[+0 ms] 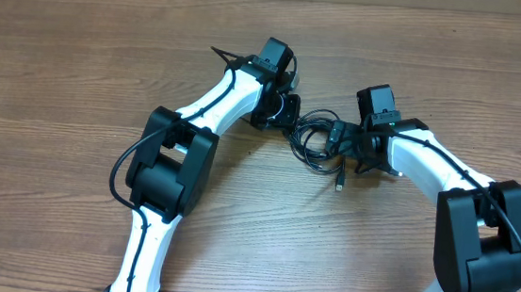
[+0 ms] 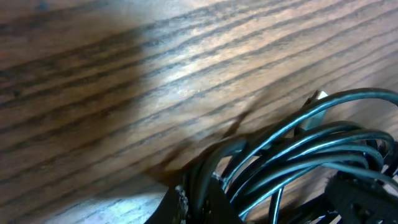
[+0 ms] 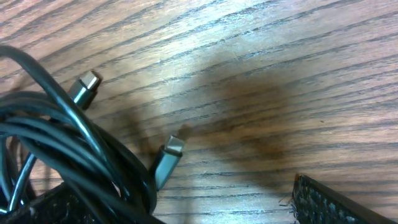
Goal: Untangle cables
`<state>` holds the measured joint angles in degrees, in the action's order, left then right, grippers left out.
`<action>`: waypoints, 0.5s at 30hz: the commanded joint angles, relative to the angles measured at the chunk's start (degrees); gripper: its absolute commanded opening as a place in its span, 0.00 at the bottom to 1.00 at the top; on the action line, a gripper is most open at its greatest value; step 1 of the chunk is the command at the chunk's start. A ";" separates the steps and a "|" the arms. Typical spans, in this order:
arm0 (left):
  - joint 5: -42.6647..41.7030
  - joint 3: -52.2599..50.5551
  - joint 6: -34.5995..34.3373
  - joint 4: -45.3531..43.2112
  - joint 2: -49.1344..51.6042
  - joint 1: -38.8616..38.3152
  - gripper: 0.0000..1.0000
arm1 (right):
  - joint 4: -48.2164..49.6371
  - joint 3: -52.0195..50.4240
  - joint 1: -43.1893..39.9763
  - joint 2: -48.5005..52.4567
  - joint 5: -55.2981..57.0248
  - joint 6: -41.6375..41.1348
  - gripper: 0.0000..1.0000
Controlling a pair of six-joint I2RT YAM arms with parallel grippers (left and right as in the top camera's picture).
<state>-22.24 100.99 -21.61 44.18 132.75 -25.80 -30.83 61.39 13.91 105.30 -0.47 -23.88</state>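
The cables (image 1: 313, 136) are a tangled bundle of thin black cords lying on the table between my two grippers. One plug end (image 1: 339, 183) trails toward the front. My left gripper (image 1: 285, 112) is at the bundle's left edge. In the left wrist view its fingers (image 2: 199, 202) are closed around a few strands of the cables (image 2: 311, 149). My right gripper (image 1: 342, 140) is at the bundle's right edge. In the right wrist view its jaws (image 3: 186, 202) are wide apart, the cables (image 3: 68, 143) lie over the left finger, and two silver-tipped plugs (image 3: 166, 163) (image 3: 84, 87) point out.
The wooden table (image 1: 78, 73) stretches all round the bundle. Both white arms reach in from the front edge, the left arm's elbow (image 1: 169, 162) at centre left and the right arm's elbow (image 1: 485, 232) at the right.
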 commanded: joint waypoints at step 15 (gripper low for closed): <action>4.59 -1.51 9.44 4.72 1.95 -0.15 0.04 | 3.93 -5.31 0.20 1.51 1.99 3.61 0.90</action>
<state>-20.82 101.41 -14.52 47.13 132.53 -25.89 -27.00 59.83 14.28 105.12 -2.13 -19.57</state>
